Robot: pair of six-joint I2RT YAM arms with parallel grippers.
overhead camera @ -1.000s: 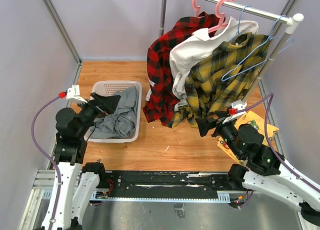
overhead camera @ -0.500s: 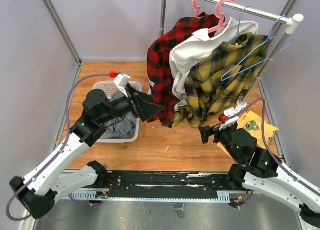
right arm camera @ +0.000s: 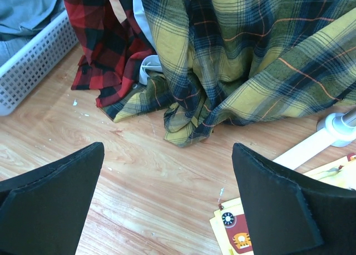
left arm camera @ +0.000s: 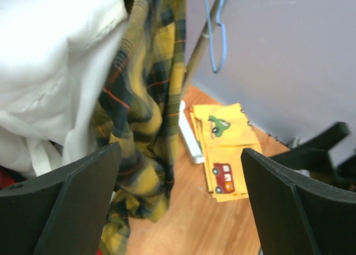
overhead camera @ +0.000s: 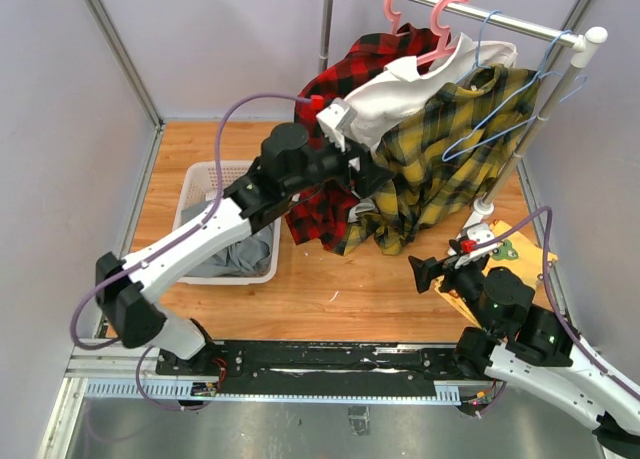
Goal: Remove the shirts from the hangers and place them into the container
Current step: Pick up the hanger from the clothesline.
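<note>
Moved: left tool (left arm camera: 179,149) has swung from the container (overhead camera: 200,176) at 9 o'clock up to the hanging shirts at 12; right tool (right arm camera: 168,148) has drawn back slightly.
Counter (overhead camera: 330,289): wood; flat yellow cloth (overhead camera: 522,257) at 4 o'clock.
Shirts: red plaid shirt (overhead camera: 322,97), white shirt (overhead camera: 400,97) and yellow plaid shirt (overhead camera: 440,164) hang at 1 o'clock, hems on the counter; grey shirt (overhead camera: 238,254) lies in the container.
Left tool: jaws wide, empty, close to the white and yellow plaid shirts.
Right tool: jaws wide, empty, at 5 o'clock.
Hangers: pink hangers (overhead camera: 445,19) and blue hangers (overhead camera: 500,119) on the rail (overhead camera: 520,24).

The left arm (overhead camera: 200,234) reaches toward two o'clock, left gripper (overhead camera: 372,177) spread wide. The right arm (overhead camera: 530,334) sits folded at five o'clock, right gripper (overhead camera: 422,272) also wide open.
</note>
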